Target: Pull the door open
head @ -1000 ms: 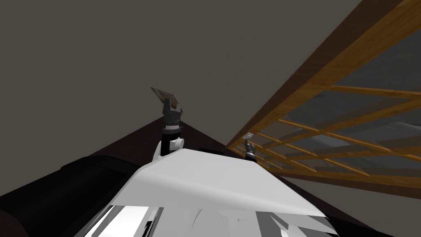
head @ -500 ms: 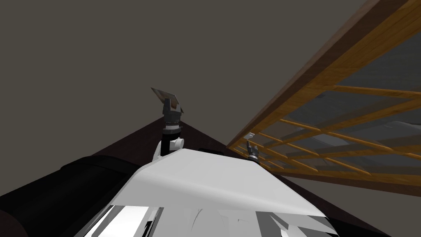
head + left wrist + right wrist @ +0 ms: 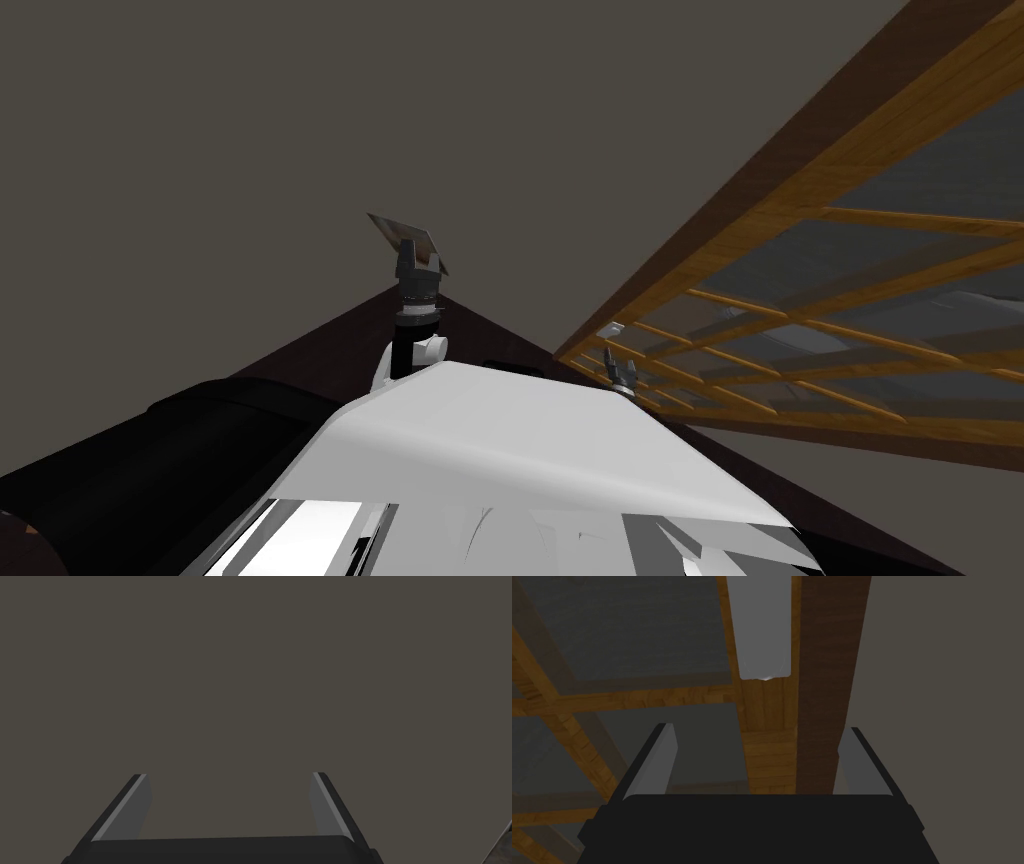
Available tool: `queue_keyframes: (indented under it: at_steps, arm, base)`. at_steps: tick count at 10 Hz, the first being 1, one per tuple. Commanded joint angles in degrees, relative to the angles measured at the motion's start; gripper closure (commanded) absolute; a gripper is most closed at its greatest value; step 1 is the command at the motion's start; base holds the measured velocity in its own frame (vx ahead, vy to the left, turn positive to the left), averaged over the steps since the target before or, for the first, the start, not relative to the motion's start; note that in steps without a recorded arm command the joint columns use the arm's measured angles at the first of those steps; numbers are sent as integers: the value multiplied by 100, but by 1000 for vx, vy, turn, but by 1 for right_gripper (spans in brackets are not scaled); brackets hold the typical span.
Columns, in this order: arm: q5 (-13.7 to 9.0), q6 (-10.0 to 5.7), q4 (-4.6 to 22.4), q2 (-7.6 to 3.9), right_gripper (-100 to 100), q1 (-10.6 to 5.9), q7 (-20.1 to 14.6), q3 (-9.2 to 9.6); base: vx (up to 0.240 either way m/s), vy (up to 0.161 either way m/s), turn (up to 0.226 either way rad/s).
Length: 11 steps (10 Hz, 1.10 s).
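Door (image 3: 850, 160): wooden lattice with grey panes, on my right, slanting across the head view. It lies close against its dark brown frame (image 3: 832, 676).
Handle (image 3: 764, 626): pale grey, long and flat, mounted on the door's wooden edge just beside the frame.
Right end effector (image 3: 759, 727): low, near the door's far corner, pointed at the wooden edge. The fingers (image 3: 662, 761) stand apart with nothing clamped. The handle lies ahead of the gap, clear of both fingers.
Contact: none visible between the right end effector and the handle.
Left end effector (image 3: 418, 262): raised upright ahead of me, well apart from the door. Its fingers are apart, with nothing between them.
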Motion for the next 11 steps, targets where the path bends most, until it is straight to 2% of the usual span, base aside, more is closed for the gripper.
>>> queue_keyframes:
  at_steps: [1,3,4,11]
  arm:
    - [35,-9,-115,-45,-100,148,234,-18]
    - [71,-80,-111,-106,-100,242,421,-34]
    - [59,-61,-68,-97,-100,184,343,-29]
    - [11,31,19,-66,-100,18,474,-123]
  base:
    - [-12,76,-18]
    - [-7,71,-15]
    - [-2,30,-7]
    - [166,-76,32]
